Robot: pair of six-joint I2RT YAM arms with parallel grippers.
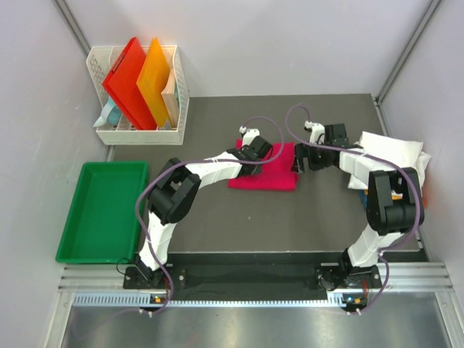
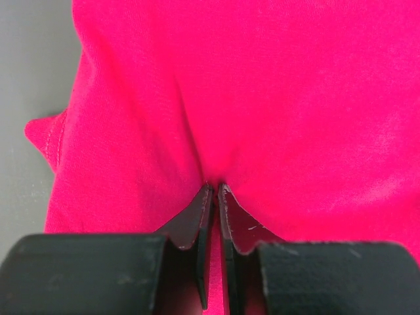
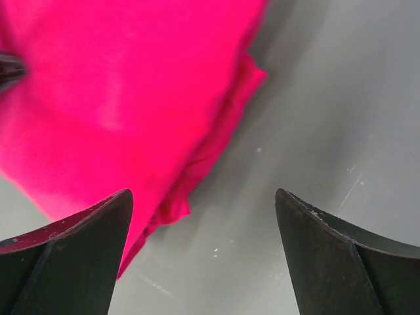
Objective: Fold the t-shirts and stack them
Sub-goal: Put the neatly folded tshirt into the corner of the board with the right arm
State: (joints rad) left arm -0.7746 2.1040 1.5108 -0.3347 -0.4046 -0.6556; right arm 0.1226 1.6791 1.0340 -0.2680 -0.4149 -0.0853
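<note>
A bright magenta-pink t-shirt lies folded in a rough rectangle in the middle of the dark table. My left gripper rests on it a little left of its middle. In the left wrist view the left gripper is shut, pinching a ridge of the pink t-shirt between its fingertips. My right gripper hovers at the shirt's right edge. Seen from the right wrist, the right gripper is open over bare table, with the pink t-shirt by its left finger. White t-shirts lie piled at the right.
A green tray sits at the left table edge. At the back left stands a white basket holding stiff red and orange folders. Grey walls close in on both sides.
</note>
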